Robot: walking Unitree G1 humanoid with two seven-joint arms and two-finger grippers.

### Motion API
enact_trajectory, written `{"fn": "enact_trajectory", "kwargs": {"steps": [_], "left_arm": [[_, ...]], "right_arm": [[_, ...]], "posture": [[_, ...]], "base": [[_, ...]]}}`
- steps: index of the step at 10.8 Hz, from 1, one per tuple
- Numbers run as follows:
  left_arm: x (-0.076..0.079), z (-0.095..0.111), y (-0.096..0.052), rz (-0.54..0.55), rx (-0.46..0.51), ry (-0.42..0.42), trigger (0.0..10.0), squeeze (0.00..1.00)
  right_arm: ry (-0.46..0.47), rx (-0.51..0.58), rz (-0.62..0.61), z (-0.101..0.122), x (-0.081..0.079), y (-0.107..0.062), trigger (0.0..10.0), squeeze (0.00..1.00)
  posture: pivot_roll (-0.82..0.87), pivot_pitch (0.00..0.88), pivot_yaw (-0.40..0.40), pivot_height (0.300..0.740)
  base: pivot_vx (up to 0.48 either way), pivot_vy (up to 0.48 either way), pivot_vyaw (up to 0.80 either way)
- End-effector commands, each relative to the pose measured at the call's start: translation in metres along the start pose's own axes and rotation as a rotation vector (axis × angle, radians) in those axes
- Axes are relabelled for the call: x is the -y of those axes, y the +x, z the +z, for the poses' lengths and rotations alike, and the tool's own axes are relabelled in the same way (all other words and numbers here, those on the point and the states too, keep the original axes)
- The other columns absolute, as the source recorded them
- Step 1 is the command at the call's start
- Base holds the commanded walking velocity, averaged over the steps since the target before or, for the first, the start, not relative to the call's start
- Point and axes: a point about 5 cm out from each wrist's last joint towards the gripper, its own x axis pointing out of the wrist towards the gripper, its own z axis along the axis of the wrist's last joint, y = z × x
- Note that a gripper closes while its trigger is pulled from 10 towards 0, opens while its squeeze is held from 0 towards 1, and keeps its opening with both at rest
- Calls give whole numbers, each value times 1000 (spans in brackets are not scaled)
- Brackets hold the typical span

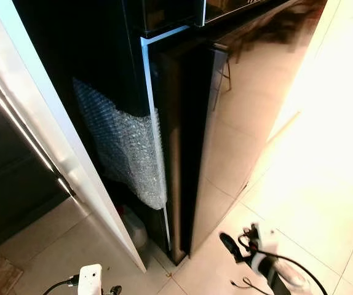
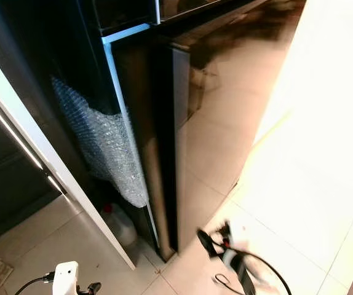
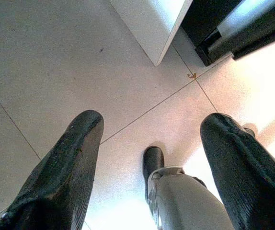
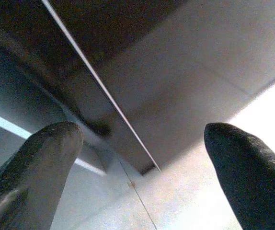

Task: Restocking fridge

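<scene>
While the tall glossy black fridge is standing ahead, I'm moving my right gripper, spread empty like my left gripper.

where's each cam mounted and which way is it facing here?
Left eye, right eye: head stereo pair, looking down at the black fridge, bubble wrap, tiled floor; right gripper low.
Left wrist: along open left gripper, at floor.
Right wrist: along open right gripper, at fridge's bottom corner.
Shared: fridge, floor.
</scene>
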Motion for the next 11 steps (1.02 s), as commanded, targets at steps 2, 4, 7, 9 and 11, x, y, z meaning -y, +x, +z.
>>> {"fn": "enact_trajectory", "kwargs": {"steps": [2, 4, 7, 9, 11], "left_arm": [[-2, -7, -1, 13, -18, -12, 10000, 0], [-2, -7, -1, 15, -20, -15, 10000, 0], [-2, -8, -2, 13, -28, -20, 10000, 0], [-2, -8, -2, 13, -34, -18, 10000, 0], [-2, -9, -2, 11, -42, -2, 10000, 0]], "right_arm": [[25, -93, -84, -23, 8, -12, 10000, 0], [36, -140, -120, -34, 11, -18, 10000, 0], [35, -251, -259, -54, 23, -33, 10000, 0], [33, -291, -299, -61, 24, -36, 10000, 0], [26, -348, -329, -72, 21, -40, 10000, 0]], "posture": [[-102, 57, 26, 740], [-102, 56, 25, 740], [-100, 46, 29, 740], [-99, 31, 30, 740], [-90, 18, 28, 740]], "base": [[0, 0, 0], [0, 0, 0], [0, 0, 0], [0, 0, 0], [0, 0, 0]]}}
